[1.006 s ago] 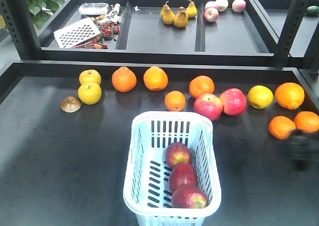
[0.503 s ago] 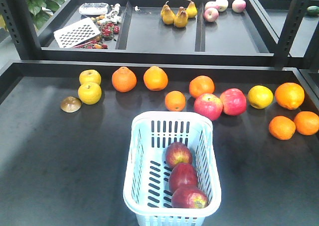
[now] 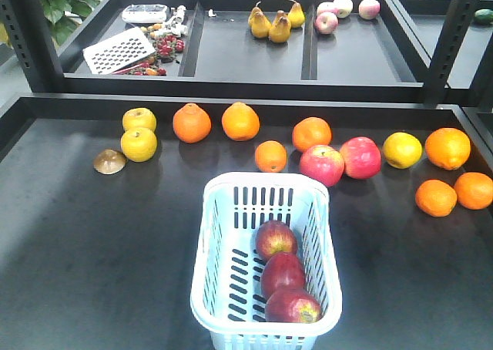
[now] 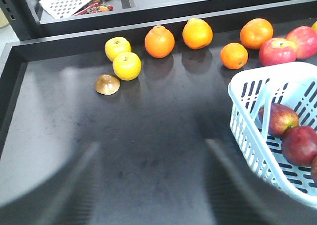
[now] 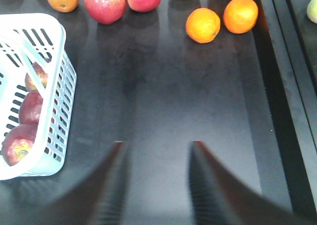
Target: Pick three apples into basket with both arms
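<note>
The right arm has left the front view; both blurred hands (image 4: 148, 185) (image 5: 153, 185) seemingly gape empty; three apples (image 3: 283, 273) fill one basket (image 3: 212, 288).

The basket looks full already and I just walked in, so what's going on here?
Three dark red apples lie in a row in the basket. Neither arm holds anything: the left gripper and right gripper both hang open over bare table, fingers empty. Oranges and two brighter apples sit untouched behind the basket.

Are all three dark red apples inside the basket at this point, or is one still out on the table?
All three are in. The apples lie in a row along the right side of the basket, on its slotted floor.
</note>
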`<state>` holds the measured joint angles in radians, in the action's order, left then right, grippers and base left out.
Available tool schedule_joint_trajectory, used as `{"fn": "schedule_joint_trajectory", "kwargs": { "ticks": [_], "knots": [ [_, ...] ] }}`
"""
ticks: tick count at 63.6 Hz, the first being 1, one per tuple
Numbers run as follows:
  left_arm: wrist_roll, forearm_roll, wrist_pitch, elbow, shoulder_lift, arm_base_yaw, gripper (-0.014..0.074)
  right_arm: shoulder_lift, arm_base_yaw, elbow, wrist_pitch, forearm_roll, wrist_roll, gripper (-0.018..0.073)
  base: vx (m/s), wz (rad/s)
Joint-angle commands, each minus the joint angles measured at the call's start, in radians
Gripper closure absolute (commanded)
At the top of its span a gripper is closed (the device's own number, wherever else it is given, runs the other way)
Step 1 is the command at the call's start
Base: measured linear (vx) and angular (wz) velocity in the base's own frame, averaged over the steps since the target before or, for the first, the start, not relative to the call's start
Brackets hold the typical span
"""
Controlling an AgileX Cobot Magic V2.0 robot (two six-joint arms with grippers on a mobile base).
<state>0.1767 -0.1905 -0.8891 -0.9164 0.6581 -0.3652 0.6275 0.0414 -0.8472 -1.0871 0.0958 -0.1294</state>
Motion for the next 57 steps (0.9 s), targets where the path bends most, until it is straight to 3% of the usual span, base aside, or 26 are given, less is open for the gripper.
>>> {"fn": "schedule_joint_trajectory", "kwargs": {
  "ticks": [1, 4, 8, 57],
  "knots": [
    [0.007, -0.007, 0.059, -0.024, 0.002, 0.002, 0.041, 0.003, -0.005, -0.032, 0.057, 0.02, -0.001, 0.0501, 0.0, 0.0],
    [0.007, -0.007, 0.058, -0.024, 0.002, 0.002, 0.05, 0.003, -0.005, -0.032, 0.057, 0.02, -0.001, 0.0565, 0.0, 0.0],
    [0.007, -0.007, 0.058, -0.024, 0.002, 0.002, 0.0605, 0.003, -0.005, -0.032, 0.059, 0.02, -0.001, 0.0571, 0.0, 0.0],
    [0.006, -0.007, 0.059, -0.024, 0.002, 0.002, 0.0603, 0.003, -0.005, -0.032, 0.033, 0.02, -0.001, 0.0568, 0.0, 0.0]
  ]
}}
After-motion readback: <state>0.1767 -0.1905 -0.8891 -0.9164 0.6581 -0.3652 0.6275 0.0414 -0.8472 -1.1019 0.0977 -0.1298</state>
